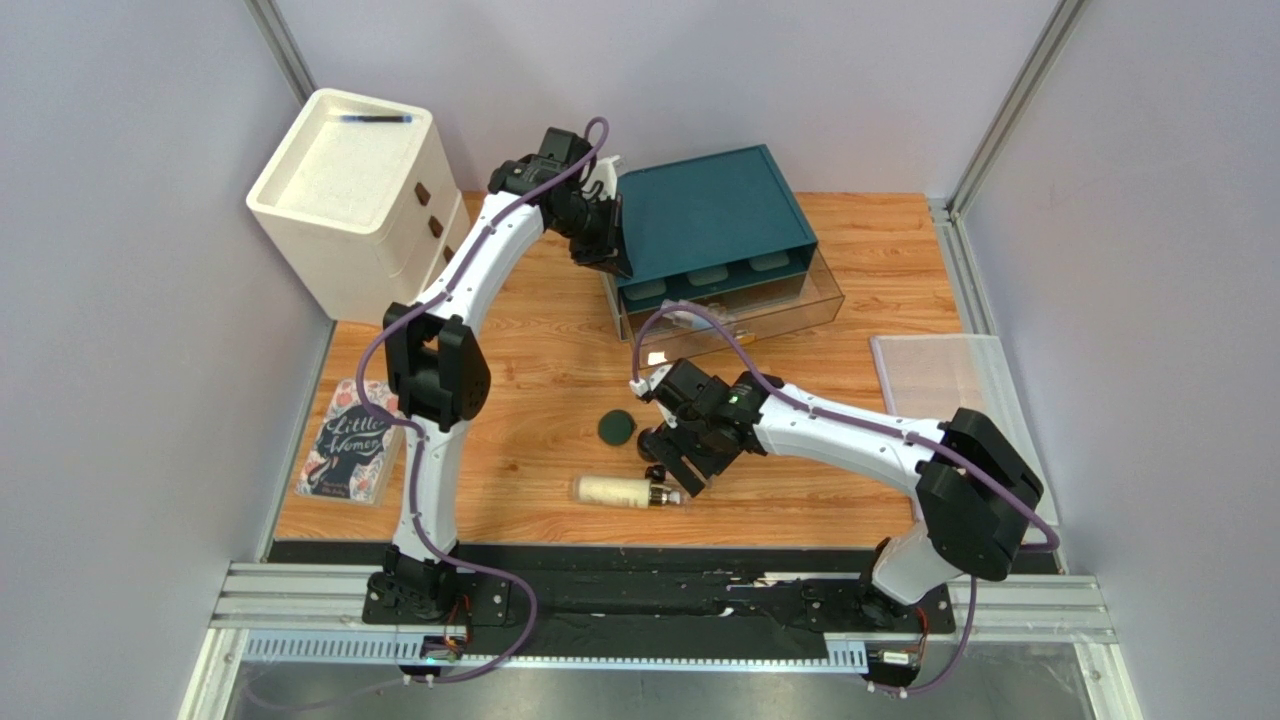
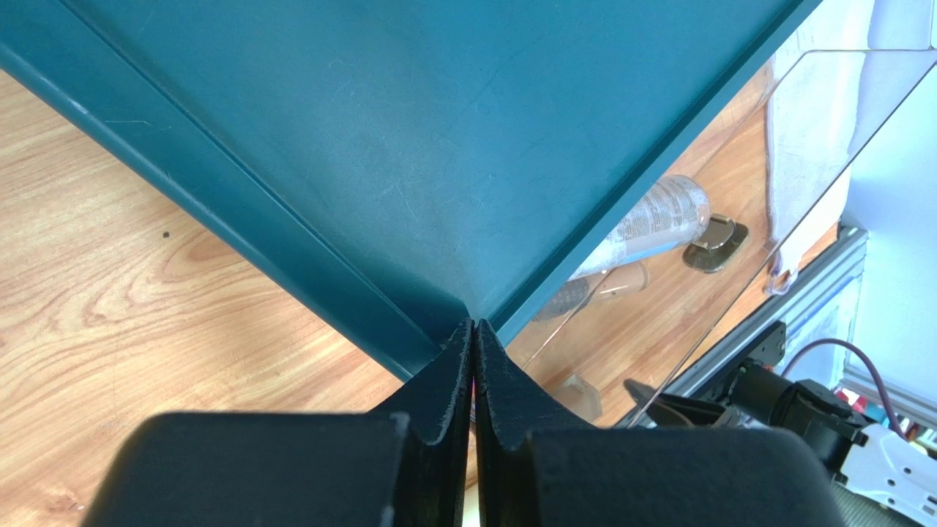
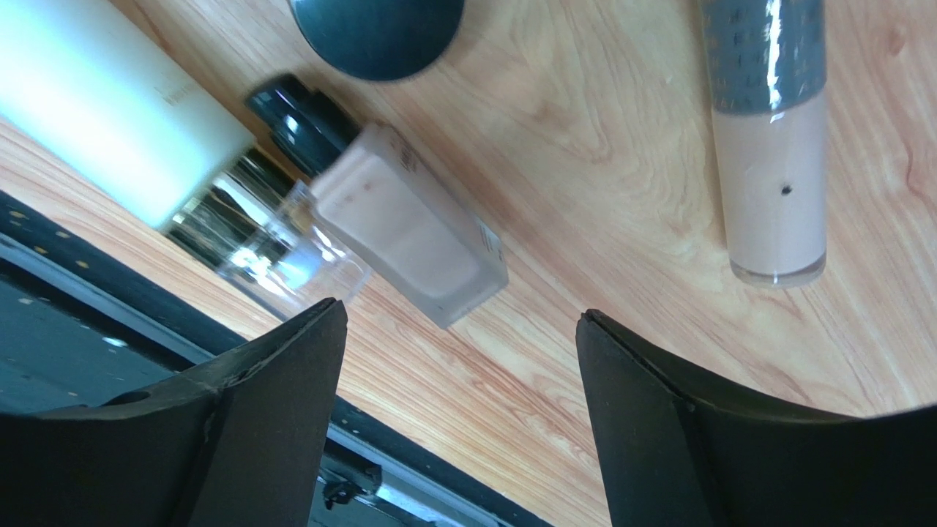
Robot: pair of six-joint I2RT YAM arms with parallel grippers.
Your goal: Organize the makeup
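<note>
Top external: book [image 1: 349, 443] lies far left, no part of the job; compact [image 1: 616, 429] and cream bottle [image 1: 624, 491] lie on the table [image 1: 526, 360] near its front edge.
Left gripper [image 2: 473, 357]: fingers together with nothing between them, tips against the lower corner of the organizer [image 2: 385, 143].
Drawer [image 1: 744, 311]: clear, juts out in front of the organizer; a clear bottle [image 2: 660, 214] lies inside.
Right gripper [image 3: 460, 318]: jaws wide apart, holding nothing, hovering just over the foundation bottle [image 3: 407, 225].
Foundation bottle: on its side, black cap toward the compact, flank touching or just beside the cream bottle's clear cap.
Tube [image 3: 770, 165]: lies alone, well to the right.
Step, as I judge it: picking up the foundation bottle for the drawer.
Doing it well: turn the wrist so the fingers span the bottle's narrow width, centre on the body rather than the cap, then lower and close.
Risk: one finger could catch the cream bottle's cap and roll it.
</note>
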